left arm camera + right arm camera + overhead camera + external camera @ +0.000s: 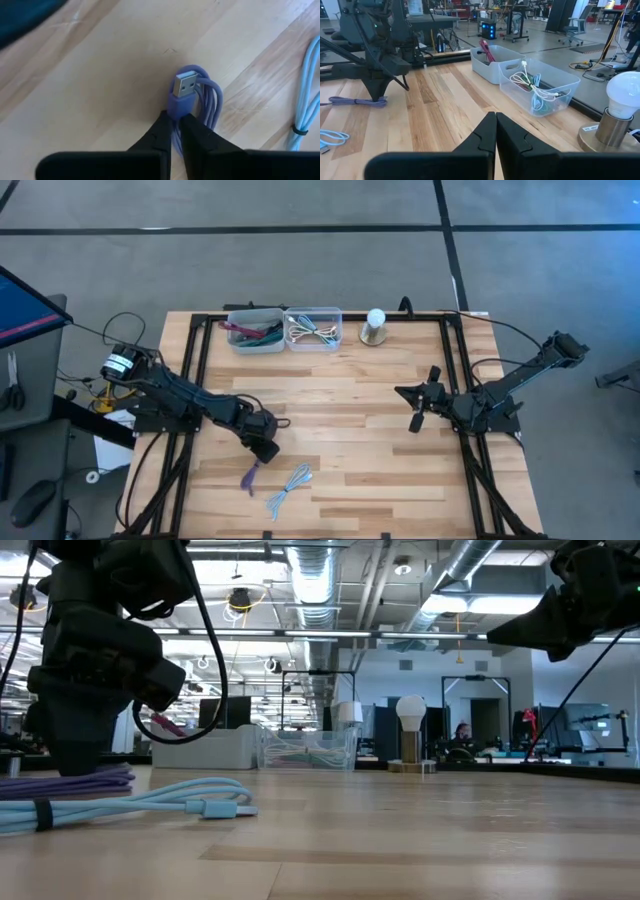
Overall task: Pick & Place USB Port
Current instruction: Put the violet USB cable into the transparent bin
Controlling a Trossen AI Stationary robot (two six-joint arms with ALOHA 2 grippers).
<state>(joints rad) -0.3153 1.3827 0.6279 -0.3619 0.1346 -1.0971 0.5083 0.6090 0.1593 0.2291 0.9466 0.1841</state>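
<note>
A coiled purple USB cable lies on the wood near the table's near-left part, its silver plug pointing away from my fingers. My left gripper stands over it, shut on the bundle. A light blue cable lies just to its right. My right gripper is shut, holds nothing, and hovers over the table's right side. My left gripper pinches the purple cable between its two fingers, just behind the plug's purple housing. It comes from above, pointing down. The coil rests on the table below it.
A grey bin and a clear bin stand at the far edge, one with reddish and dark cables, one with white cables. A light bulb on a round base stands to their right. Black frame rails run along the table's sides.
</note>
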